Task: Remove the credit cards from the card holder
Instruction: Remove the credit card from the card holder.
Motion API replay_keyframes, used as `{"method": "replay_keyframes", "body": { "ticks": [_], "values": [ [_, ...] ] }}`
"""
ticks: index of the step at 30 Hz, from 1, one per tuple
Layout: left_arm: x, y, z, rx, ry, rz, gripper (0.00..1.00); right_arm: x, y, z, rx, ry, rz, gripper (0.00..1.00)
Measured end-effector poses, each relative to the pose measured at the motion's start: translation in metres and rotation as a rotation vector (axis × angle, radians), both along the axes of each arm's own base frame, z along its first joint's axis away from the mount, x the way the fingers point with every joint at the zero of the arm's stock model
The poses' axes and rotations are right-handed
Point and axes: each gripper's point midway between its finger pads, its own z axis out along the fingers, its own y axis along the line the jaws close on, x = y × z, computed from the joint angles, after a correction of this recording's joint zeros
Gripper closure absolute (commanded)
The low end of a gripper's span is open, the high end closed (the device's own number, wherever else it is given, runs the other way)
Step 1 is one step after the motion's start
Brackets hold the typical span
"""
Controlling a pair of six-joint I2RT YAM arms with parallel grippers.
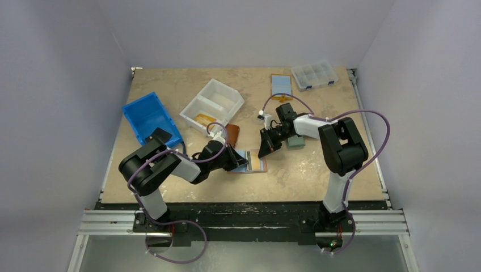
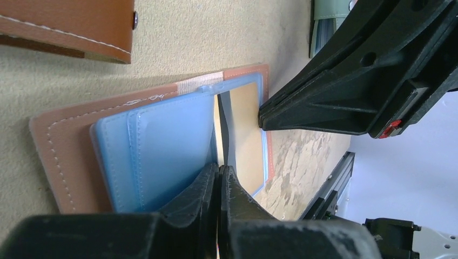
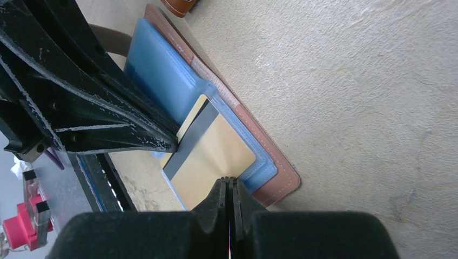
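The card holder point(image 1: 256, 163) lies open and flat on the table point(image 1: 329, 170) between the two arms, brown leather outside and blue plastic sleeves inside. One gold card point(image 3: 216, 156) with a dark stripe sits in the sleeve on the right arm's side. Its striped end shows past the sleeve's mouth, near the fold.

The left gripper point(image 2: 220, 175) has its fingers pressed together, tips down at the striped end of the card. The pictures do not show whether the card's edge is pinched between them. The right gripper point(image 3: 229, 186) is also closed tight, its tips touching the opposite edge of the card, just inside the sleeve's blue border. The two claws face each other across the card, close but not touching.

A brown wallet point(image 1: 232, 134) lies just beyond the holder's far edge. Beside the right gripper lies a greenish flat piece point(image 1: 296, 142). Bare tabletop lies in front of the holder and off to the right. The blue bin point(image 1: 148, 116), white bin point(image 1: 212, 103) and clear organizer point(image 1: 315, 75) stand well apart from it, further back.
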Motion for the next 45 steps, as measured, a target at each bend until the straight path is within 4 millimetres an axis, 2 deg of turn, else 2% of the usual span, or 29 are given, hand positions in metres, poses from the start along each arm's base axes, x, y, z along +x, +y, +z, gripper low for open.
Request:
{"method": "replay_keyframes", "body": {
  "ticks": [9, 12, 20, 28, 32, 36, 41, 45],
  "values": [
    [-0.001, 0.001, 0.0, -0.012, -0.004, 0.007, 1.0, 0.0, 0.0, 0.001, -0.001, -0.006, 0.011, 0.79],
    [-0.002, 0.002, 0.0, -0.017, -0.01, 0.008, 1.0, -0.002, 0.0, 0.004, 0.008, -0.005, 0.018, 0.78],
    [-0.003, 0.003, 0.001, -0.024, -0.016, 0.005, 1.0, -0.008, -0.002, 0.004, 0.011, -0.004, 0.047, 0.86],
    [-0.005, 0.002, 0.002, -0.036, -0.022, -0.002, 0.99, -0.012, -0.004, 0.004, 0.005, 0.01, 0.055, 0.88],
    [-0.006, 0.001, 0.001, -0.046, -0.026, -0.011, 0.79, -0.012, -0.004, 0.002, 0.0, 0.017, 0.047, 0.95],
    [-0.006, -0.003, 0.004, -0.072, -0.031, -0.023, 0.73, -0.011, -0.004, 0.002, -0.006, 0.022, 0.037, 0.99],
    [-0.007, -0.004, 0.005, -0.088, -0.031, -0.026, 0.74, -0.012, -0.004, 0.001, -0.006, 0.03, 0.03, 1.0],
    [-0.007, -0.004, 0.004, -0.092, -0.026, -0.022, 0.86, -0.012, -0.004, 0.001, 0.0, 0.039, 0.026, 1.0]
  ]
}}
